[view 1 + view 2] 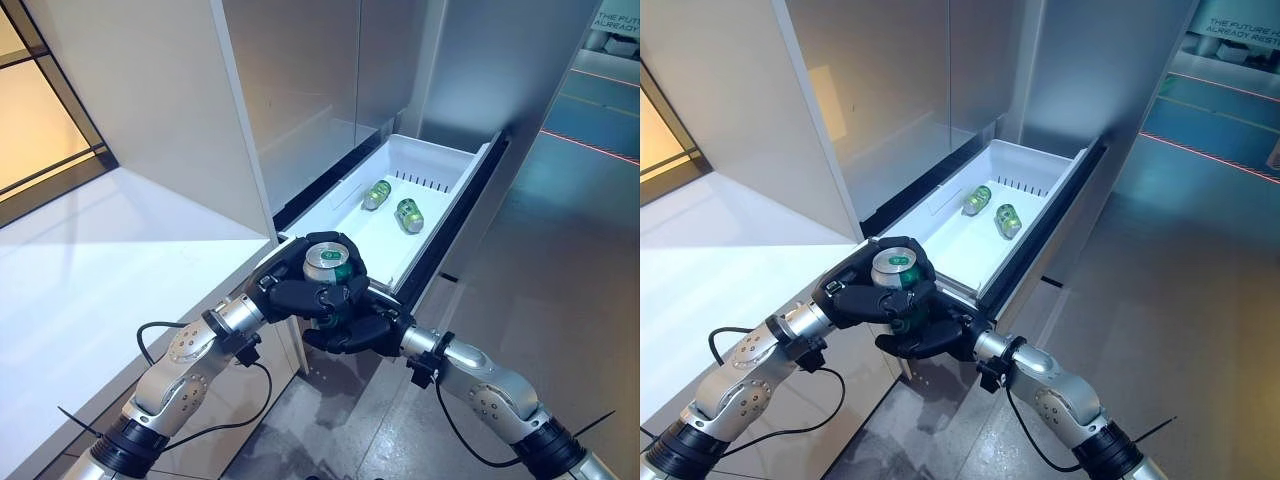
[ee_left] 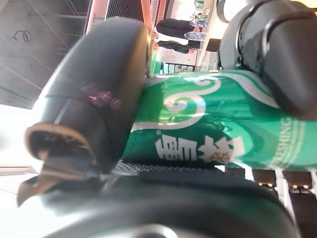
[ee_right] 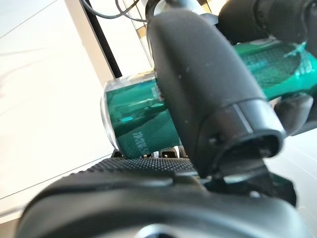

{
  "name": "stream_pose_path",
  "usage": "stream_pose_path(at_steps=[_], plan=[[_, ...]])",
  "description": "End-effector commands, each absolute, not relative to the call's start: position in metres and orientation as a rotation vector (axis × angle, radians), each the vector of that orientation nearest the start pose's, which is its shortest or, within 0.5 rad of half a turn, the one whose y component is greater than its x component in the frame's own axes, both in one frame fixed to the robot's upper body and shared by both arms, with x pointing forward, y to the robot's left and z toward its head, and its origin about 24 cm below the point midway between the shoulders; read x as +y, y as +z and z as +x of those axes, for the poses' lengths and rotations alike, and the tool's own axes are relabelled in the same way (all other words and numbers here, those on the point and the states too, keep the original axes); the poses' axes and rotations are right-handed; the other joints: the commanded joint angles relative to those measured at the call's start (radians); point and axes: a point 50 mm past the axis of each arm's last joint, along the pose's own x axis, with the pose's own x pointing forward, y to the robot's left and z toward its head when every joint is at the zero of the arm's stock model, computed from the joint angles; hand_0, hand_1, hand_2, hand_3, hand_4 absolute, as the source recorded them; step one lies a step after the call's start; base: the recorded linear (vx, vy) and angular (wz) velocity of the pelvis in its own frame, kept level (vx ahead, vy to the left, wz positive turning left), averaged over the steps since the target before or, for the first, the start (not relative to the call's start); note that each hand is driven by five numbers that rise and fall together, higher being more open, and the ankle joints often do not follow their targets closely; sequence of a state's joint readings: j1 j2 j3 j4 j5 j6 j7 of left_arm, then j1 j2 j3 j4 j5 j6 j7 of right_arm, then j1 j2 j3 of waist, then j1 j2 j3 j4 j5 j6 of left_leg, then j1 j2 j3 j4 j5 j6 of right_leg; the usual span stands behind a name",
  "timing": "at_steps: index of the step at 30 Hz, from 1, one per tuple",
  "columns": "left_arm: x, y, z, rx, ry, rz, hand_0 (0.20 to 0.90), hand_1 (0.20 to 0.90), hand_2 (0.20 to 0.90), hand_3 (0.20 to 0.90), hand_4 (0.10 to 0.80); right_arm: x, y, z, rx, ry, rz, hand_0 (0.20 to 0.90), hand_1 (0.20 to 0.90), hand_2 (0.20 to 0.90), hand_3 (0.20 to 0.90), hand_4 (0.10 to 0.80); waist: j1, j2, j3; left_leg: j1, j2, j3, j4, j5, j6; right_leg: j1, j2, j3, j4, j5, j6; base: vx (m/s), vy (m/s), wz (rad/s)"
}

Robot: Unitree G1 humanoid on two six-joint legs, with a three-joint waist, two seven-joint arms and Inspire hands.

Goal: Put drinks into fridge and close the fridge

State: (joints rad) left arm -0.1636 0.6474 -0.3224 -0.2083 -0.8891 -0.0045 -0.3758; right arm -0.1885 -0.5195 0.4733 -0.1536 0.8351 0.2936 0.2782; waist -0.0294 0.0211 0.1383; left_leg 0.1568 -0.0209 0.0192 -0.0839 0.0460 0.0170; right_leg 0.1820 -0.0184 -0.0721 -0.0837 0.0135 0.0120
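The green can [image 1: 328,264] stood upright between both hands at the near end of the open fridge drawer [image 1: 432,166], the left hand [image 1: 290,290] curled round its upper wall and the right hand [image 1: 355,332] still open just beneath, about to close on it. Being a smooth, thin-walled metal cylinder, it would probably slip under a loose grasp and dent under a hard one, so a firm mid-body hold suited it best. Beyond the hands, two more cans [image 1: 377,194] lay on their sides in the drawer, apart from each other.
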Motion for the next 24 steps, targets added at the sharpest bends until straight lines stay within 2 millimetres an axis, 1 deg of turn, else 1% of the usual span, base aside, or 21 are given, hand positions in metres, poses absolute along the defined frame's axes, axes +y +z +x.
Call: stream_pose_path(at_steps=[1,5,9,13,18,19,20,21,22,24], plan=[[0.068,0.211,0.239,-0.605,-1.196,-0.461,0.3,0.3,0.3,0.2,0.1,-0.006,0.14,0.216,-0.012,1.299,0.589,0.3,0.3,0.3,0.2,0.1,0.005,-0.02,-0.059,0.03,-0.042,0.02,0.008,-0.075,0.03,-0.039,0.02,0.04,0.051,-0.023,0.039,0.0,0.0,0.0],[0.068,0.211,0.238,-0.611,-1.18,-0.447,0.3,0.3,0.3,0.2,0.1,-0.006,0.141,0.216,-0.02,1.288,0.588,0.3,0.3,0.3,0.2,0.1,0.005,-0.019,-0.057,0.03,-0.044,0.018,0.008,-0.076,0.032,-0.039,0.02,0.04,0.052,-0.026,0.038,0.0,0.0,0.0],[0.07,0.209,0.24,-0.601,-1.149,-0.42,0.3,0.3,0.3,0.2,0.1,-0.01,0.144,0.218,-0.054,1.267,0.547,0.3,0.3,0.3,0.2,0.1,0.008,-0.02,-0.055,0.029,-0.044,0.017,0.01,-0.075,0.033,-0.038,0.019,0.037,0.052,-0.025,0.038,0.0,0.0,0.0],[0.079,0.204,0.243,-0.589,-1.085,-0.393,0.3,0.3,0.3,0.2,0.1,-0.021,0.147,0.22,-0.095,1.251,0.444,0.3,0.3,0.3,0.2,0.1,0.007,-0.021,-0.056,0.029,-0.043,0.018,0.01,-0.077,0.032,-0.041,0.02,0.037,0.054,-0.026,0.04,0.0,0.0,0.0],[0.095,0.201,0.248,-0.616,-0.966,-0.344,0.3,0.3,0.3,0.2,0.1,-0.037,0.159,0.229,-0.189,1.191,0.33,0.3,0.3,0.3,0.2,0.1,0.01,-0.023,-0.056,0.03,-0.044,0.015,0.012,-0.077,0.031,-0.039,0.019,0.035,0.056,-0.027,0.038,0.0,0.0,0.0],[0.099,0.201,0.25,-0.621,-0.928,-0.327,0.371,0.371,0.371,0.282,0.182,-0.042,0.162,0.232,-0.214,1.169,0.301,0.3,0.3,0.3,0.2,0.1,0.011,-0.025,-0.056,0.029,-0.045,0.014,0.013,-0.078,0.032,-0.038,0.018,0.034,0.056,-0.027,0.038,0.0,0.0,0.0],[0.1,0.2,0.251,-0.618,-0.91,-0.318,0.533,0.533,0.533,0.472,0.372,-0.046,0.164,0.234,-0.225,1.156,0.286,0.3,0.3,0.3,0.2,0.1,0.012,-0.026,-0.056,0.029,-0.045,0.012,0.013,-0.078,0.032,-0.037,0.018,0.033,0.056,-0.028,0.038,0.0,0.0,0.0],[0.103,0.199,0.253,-0.616,-0.877,-0.304,0.867,0.867,0.867,0.862,0.762,-0.05,0.168,0.237,-0.25,1.124,0.256,0.3,0.3,0.3,0.2,0.1,0.014,-0.028,-0.056,0.029,-0.046,0.009,0.014,-0.078,0.032,-0.037,0.017,0.032,0.058,-0.029,0.038,0.0,0.0,0.0],[0.106,0.198,0.256,-0.615,-0.845,-0.285,0.9,0.9,0.9,0.9,0.8,-0.056,0.173,0.242,-0.268,1.086,0.232,0.3,0.3,0.3,0.2,0.1,0.016,-0.031,-0.057,0.021,-0.046,0.009,0.018,-0.072,0.032,-0.044,0.016,0.03,0.061,-0.023,0.037,0.0,0.0,0.0],[0.109,0.197,0.258,-0.61,-0.817,-0.279,0.9,0.9,0.9,0.9,0.8,-0.061,0.177,0.247,-0.28,1.05,0.212,0.3,0.3,0.3,0.2,0.1,0.018,-0.033,-0.057,0.02,-0.047,0.006,0.018,-0.072,0.032,-0.045,0.015,0.028,0.063,-0.023,0.037,0.0,0.0,0.0]])
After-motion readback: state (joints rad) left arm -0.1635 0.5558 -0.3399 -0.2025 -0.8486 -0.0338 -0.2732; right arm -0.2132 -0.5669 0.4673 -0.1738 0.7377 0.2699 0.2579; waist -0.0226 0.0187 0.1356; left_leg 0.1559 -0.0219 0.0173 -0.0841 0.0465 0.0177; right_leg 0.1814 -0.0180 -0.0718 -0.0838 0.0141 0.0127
